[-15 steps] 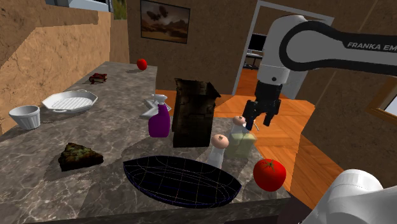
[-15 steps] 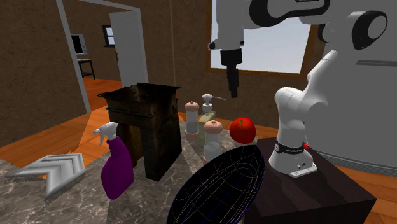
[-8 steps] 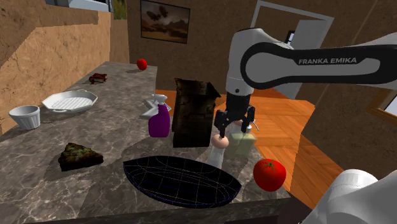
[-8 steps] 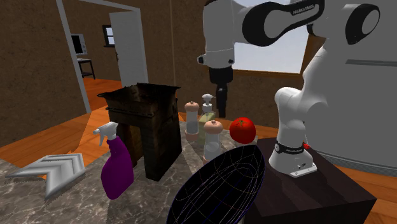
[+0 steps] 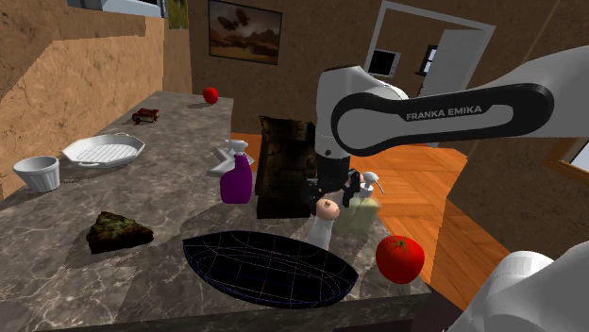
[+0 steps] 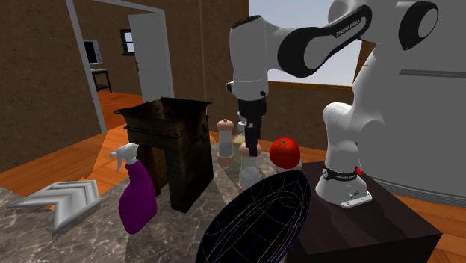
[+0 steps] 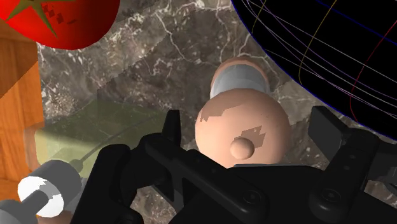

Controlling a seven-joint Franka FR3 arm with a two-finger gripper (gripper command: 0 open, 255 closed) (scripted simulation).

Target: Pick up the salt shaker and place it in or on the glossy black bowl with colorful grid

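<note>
Pincer: you are holding it wide astride the salt shaker; closing off-centre is risking toppling it into the soap dispenser.

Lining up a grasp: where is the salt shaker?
Shoulder view, right of centre: the salt shaker stands just behind the black bowl, under the end effector.

The glossy white Franka arm has rounded segments and dark grey joints, one band lettered "FRANKA EMIKA" in white. Its angular matte black gripper shows round screw heads. On the dark box stand sits its white base.
</note>
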